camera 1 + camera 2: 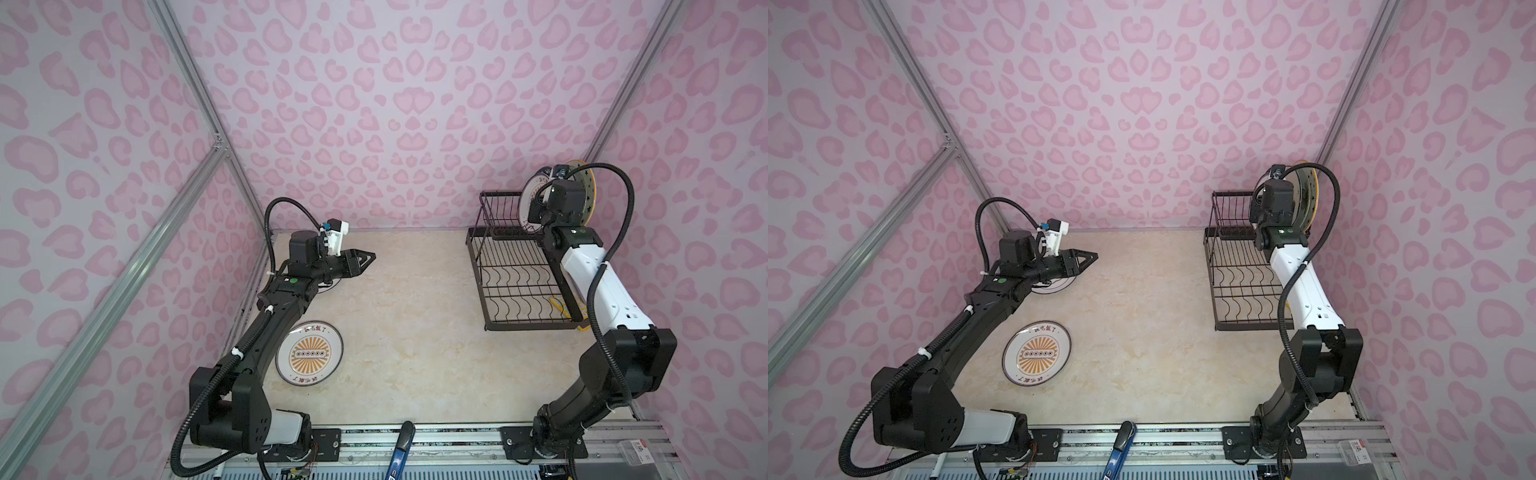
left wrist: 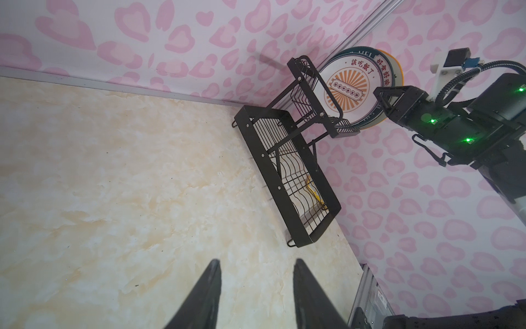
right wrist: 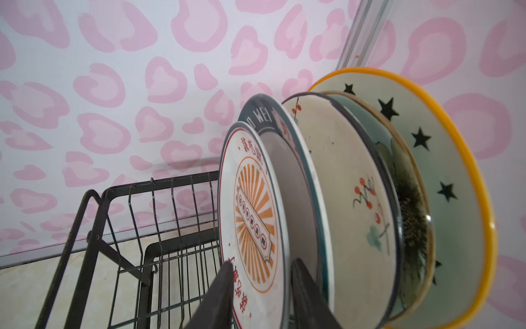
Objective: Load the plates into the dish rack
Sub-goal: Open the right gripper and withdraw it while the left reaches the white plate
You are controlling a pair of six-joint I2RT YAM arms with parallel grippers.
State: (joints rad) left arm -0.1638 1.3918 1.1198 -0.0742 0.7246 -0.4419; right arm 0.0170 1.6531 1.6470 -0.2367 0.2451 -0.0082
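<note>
Even soft light, faint shadows, vignetted corners; wide-angle edge distortion

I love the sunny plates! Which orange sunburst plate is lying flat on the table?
The orange-sunburst plate beside the left arm, flat on the table. Its twin stands on edge in the upper tier of the dish rack.

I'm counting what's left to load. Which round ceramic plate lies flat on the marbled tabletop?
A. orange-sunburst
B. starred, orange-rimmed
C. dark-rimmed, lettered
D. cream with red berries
A: the round orange-sunburst plate lies flat on the marbled tabletop; the starred orange-rimmed plate, cream berry plate and dark-rimmed lettered plate stand upright in the black wire dish rack.
</note>
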